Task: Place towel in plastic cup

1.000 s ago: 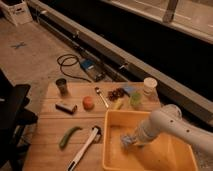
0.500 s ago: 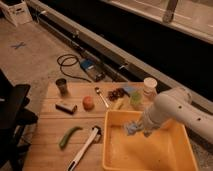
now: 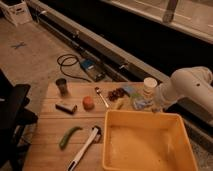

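Right of centre, above the yellow plastic tub's point(image 3: 150, 114) far rim, the white arm's gripper point(image 3: 152, 103) clenches the crumpled pale blue towel point(image 3: 140, 103), holding it raised beside the white plastic cup point(image 3: 149, 86), apparently ready to drop it in.

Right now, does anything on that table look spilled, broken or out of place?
Nothing looks spilled or broken. One oddity: a crumpled towel bunched at the tool, just beyond the far rim of the yellow bin, beside the white cup.
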### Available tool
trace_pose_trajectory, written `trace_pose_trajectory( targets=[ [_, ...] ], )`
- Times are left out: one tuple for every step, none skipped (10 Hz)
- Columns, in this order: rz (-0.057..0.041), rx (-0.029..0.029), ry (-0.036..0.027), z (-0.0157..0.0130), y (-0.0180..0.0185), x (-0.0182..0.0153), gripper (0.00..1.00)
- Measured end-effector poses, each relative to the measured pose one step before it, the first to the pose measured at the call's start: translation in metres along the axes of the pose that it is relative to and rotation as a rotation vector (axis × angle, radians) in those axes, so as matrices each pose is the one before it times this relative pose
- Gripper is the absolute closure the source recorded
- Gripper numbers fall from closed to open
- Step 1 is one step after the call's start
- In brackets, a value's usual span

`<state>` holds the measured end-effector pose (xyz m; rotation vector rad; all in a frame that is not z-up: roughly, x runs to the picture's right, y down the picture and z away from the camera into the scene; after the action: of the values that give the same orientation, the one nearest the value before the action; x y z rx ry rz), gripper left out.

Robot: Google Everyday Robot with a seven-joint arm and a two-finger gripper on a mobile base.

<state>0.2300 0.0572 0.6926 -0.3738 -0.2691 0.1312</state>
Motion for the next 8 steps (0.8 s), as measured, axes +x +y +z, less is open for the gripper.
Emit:
trace_pose_trajectory(
  targets=[
    [-0.00798,0.0375,-0.03469,0.0015,-0.02069,0.00005,1.0],
    [-0.00539,0.02228,-0.03328,0.00612,-0.01422,-0.00027,1.0],
    [-0.00362,0.01211,-0.01639,0.00266,-0.00741,-0.00086,1.0],
    [0.00206,0.00477,-0.00415,0.00026,-0.00177,0.00184,1.0],
    [0.00024,-0.00032,0.00009,-0.00001,0.00029,0.00019,1.0],
    [-0.00032,-0.00009,-0.00037,0.00008,0.00001,-0.00029,1.0],
    [-0.0024,-0.00116,-0.00135,0.00093,-0.00042,-0.00163,1.0],
    [0.00004,0.00026,0.00041,0.00007,0.00003,0.00012,1.0]
  ],
)
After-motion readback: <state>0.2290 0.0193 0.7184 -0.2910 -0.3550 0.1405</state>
